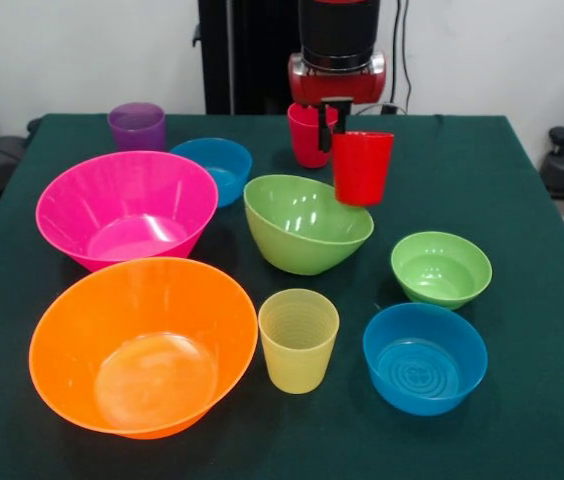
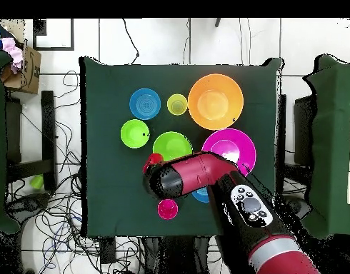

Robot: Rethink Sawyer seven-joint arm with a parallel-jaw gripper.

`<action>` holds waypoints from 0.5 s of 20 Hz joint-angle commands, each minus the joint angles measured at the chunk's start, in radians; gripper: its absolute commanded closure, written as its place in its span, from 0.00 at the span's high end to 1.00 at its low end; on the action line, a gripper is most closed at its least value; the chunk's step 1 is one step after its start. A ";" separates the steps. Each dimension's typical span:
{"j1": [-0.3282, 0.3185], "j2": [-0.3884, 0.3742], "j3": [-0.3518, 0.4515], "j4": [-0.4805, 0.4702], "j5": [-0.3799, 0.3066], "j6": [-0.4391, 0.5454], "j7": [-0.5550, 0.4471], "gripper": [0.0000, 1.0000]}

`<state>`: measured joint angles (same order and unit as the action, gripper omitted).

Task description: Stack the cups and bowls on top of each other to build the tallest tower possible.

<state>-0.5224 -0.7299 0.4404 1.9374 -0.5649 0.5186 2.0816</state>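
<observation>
My gripper [image 1: 342,135] [image 2: 155,168] is shut on the rim of the bright red cup [image 1: 362,168] [image 2: 154,159], which hangs upright above the cloth, just past the right rim of the tilted medium lime bowl [image 1: 307,222] [image 2: 172,146]. The pinkish-red cup [image 1: 307,137] [image 2: 167,209] stands behind the gripper. The hot pink bowl [image 1: 127,205] [image 2: 233,148], orange bowl [image 1: 142,345] [image 2: 216,101], yellow cup [image 1: 298,338] [image 2: 177,104], small lime bowl [image 1: 442,268] [image 2: 134,133], two blue bowls [image 1: 425,357] [image 1: 212,165] and purple cup [image 1: 137,125] each sit singly. No tower shows.
The green table [image 1: 532,200] [image 2: 106,178] carries everything but the bright red cup. In the overhead view the arm [image 2: 206,175] covers the purple cup and most of one blue bowl [image 2: 201,195]. Chairs and cables lie around the table.
</observation>
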 commanded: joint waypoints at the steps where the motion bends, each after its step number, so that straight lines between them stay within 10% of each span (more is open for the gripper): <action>1: -0.016 0.076 0.047 -0.068 -0.030 -0.062 -0.049 0.00; 10: -0.109 -0.012 0.134 -0.010 0.064 0.037 -0.095 0.00</action>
<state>-0.5845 -0.7042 0.4802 1.9361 -0.5465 0.5188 2.0816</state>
